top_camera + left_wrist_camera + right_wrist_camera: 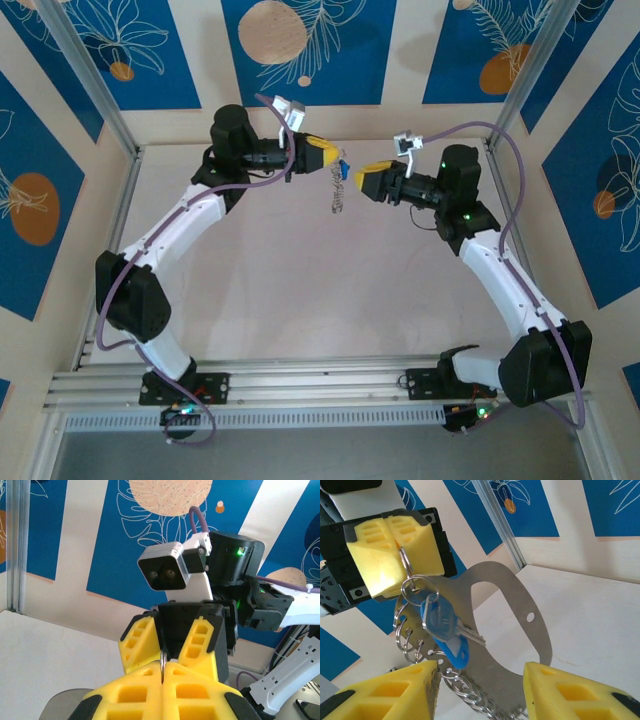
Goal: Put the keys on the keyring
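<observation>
At the bottom of the right wrist view, the right claw (480, 690) stands spread. Just beyond it, mid-frame, the blue-headed keys (441, 622) hang against the keyring (520, 605). At upper left, the left claw (395, 542) pinches the keyring's small top ring, holding it aloft over the worktop (600, 615).

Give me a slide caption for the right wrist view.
Left gripper pinches the keyring, blue keys dangling before the open right gripper.

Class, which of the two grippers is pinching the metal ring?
The left gripper: its jaws are shut on the ring above the blue key. The right gripper has open jaws, holding nothing.
</observation>
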You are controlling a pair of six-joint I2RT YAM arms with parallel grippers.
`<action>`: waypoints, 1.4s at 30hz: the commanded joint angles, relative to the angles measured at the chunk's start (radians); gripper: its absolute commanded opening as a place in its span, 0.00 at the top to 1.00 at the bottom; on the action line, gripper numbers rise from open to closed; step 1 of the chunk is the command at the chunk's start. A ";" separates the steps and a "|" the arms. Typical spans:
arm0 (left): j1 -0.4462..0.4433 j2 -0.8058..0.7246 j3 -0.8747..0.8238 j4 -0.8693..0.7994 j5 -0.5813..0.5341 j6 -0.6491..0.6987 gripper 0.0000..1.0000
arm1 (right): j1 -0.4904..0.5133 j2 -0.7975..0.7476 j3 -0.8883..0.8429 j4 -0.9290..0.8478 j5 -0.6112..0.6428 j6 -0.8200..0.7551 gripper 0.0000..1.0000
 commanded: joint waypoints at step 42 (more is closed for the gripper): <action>-0.025 -0.025 0.003 0.128 -0.007 -0.067 1.00 | 0.097 0.047 0.118 -0.059 -0.042 -0.131 1.00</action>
